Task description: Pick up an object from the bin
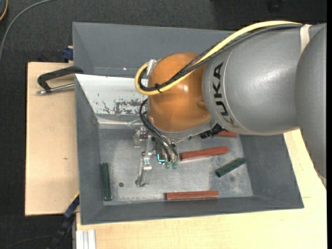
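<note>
Gripper sits low over the bin floor, left of centre, below the arm's orange cover; can't tell if it's wide or narrow. Nearest: red bar to its right, mid-floor; dark green bar by left wall; brown-red bar along front wall. Dark green block lies further right, nr red bar's end.

The bin holds two dark green bars (left green bar, right green bar) and three red-brown bars (upper red bar, lower red bar, one partly hidden under the arm).
</note>
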You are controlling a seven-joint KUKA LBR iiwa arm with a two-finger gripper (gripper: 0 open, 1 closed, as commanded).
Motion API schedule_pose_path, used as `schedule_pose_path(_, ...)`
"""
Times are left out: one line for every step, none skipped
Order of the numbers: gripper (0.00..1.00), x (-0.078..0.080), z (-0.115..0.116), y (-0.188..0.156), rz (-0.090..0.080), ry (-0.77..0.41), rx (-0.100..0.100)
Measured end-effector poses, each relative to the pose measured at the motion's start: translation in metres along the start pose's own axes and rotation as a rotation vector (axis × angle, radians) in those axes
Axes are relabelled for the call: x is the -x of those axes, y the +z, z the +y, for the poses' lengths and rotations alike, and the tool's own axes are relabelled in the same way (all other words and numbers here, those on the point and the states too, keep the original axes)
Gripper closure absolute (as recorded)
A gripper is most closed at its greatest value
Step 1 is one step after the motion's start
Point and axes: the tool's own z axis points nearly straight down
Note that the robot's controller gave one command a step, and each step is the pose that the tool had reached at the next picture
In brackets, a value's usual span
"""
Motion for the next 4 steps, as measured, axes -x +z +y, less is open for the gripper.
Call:
schedule_pose_path(0.0, 0.019, -0.085, 0.12, -0.002, -0.098, -0.003)
schedule_pose_path(0.0, 0.035, -0.139, 0.115, -0.015, -0.71, -0.003)
schedule_pose_path(0.0, 0.09, -0.183, 0.114, -0.019, -0.704, -0.007)
schedule_pose_path(1.0, 0.087, -0.179, 0.115, -0.012, -0.709, 0.0)
